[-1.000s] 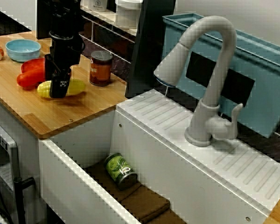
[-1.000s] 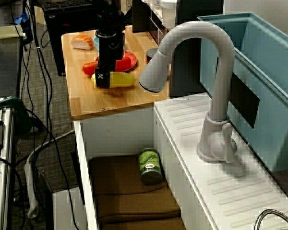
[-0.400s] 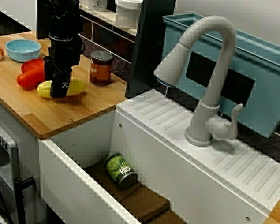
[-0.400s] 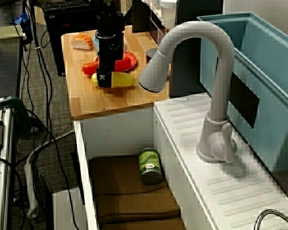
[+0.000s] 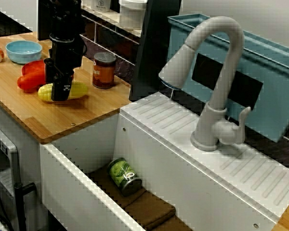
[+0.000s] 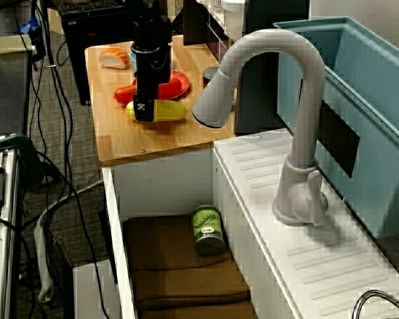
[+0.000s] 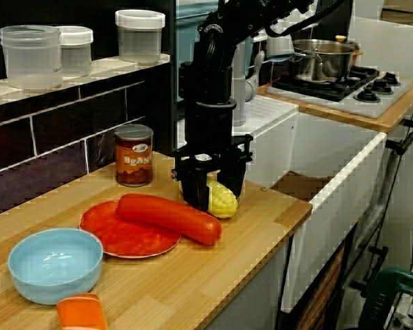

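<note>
gripping entry, one item: your claw (image 7: 215,192) is clenched on the corn cob (image 7: 222,199), one black finger on each long side of it. the cob lies level, crosswise under the arm, low over the wooden desk (image 7: 213,275) near the desk's sink-side end. you cannot tell from any view whether it touches the wood or hangs just clear of it.

items about the claw:
- red plate (image 7: 117,240), flat on the desk, just beside the cob on the side away from the sink.
- long red food piece (image 7: 168,218), lying across the plate, its near end past the rim and close to the claw.
- beans can (image 7: 134,156), upright, by the tiled back wall, near the claw but apart from it.
- light blue bowl (image 7: 55,265), upright, beyond the plate, well apart from the cob.
- orange food piece (image 7: 81,313), at the desk's far end next to the bowl; in the view along the sink it shows an orange top over white.

items farther off:
- green can (image 5: 124,175), on its side in the sink (image 5: 77,192), resting on a brown mat (image 5: 149,209).
- grey faucet (image 5: 221,82), arched, spout turned toward the desk.
- teal bin (image 5: 274,82), behind the faucet.
- clear lidded jars (image 7: 139,34), on the ledge above the tiles.
- steel pot (image 7: 321,58), on the stove past the sink.
</note>
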`<state>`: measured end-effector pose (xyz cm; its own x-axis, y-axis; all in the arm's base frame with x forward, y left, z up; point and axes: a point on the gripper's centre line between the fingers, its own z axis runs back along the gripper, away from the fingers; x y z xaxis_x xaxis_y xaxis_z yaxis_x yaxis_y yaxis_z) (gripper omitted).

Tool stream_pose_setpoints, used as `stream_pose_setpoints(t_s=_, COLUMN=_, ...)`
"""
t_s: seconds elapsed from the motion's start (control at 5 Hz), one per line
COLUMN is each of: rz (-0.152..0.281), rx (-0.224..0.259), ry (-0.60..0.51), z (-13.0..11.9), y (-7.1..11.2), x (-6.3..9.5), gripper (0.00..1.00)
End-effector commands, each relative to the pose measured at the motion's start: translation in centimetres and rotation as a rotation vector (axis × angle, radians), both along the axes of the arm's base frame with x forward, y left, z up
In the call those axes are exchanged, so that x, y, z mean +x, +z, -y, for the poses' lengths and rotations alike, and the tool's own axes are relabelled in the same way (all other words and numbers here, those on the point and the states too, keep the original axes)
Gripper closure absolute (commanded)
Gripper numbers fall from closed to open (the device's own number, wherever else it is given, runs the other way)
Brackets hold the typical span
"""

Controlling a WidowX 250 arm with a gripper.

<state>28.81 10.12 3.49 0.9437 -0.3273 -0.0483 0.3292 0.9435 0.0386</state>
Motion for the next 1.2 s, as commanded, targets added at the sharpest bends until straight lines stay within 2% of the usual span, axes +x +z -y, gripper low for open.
stream_pose_setpoints(t_s=0.0, rz=0.038, rx=-0.038, ry=0.004, z=0.3, y=3.6, x=0.8, gripper=1.0)
stream_pose_setpoints(t_s=0.2, rz=0.036, rx=-0.086, ry=0.0, z=1.3, y=5.3, x=1.1, gripper=1.0)
stream_pose_setpoints(t_s=0.4, rz=0.051, rx=-0.113, ry=0.002, z=2.6, y=6.9, x=1.2, gripper=1.0)
stream_pose_setpoints(t_s=0.6, rz=0.078, rx=-0.077, ry=0.028, z=4.1, y=7.2, x=1.3, gripper=1.0)
stream_pose_setpoints(t_s=1.0, rz=0.105, rx=-0.046, ry=0.052, z=8.0, y=8.1, x=1.4, gripper=1.0)
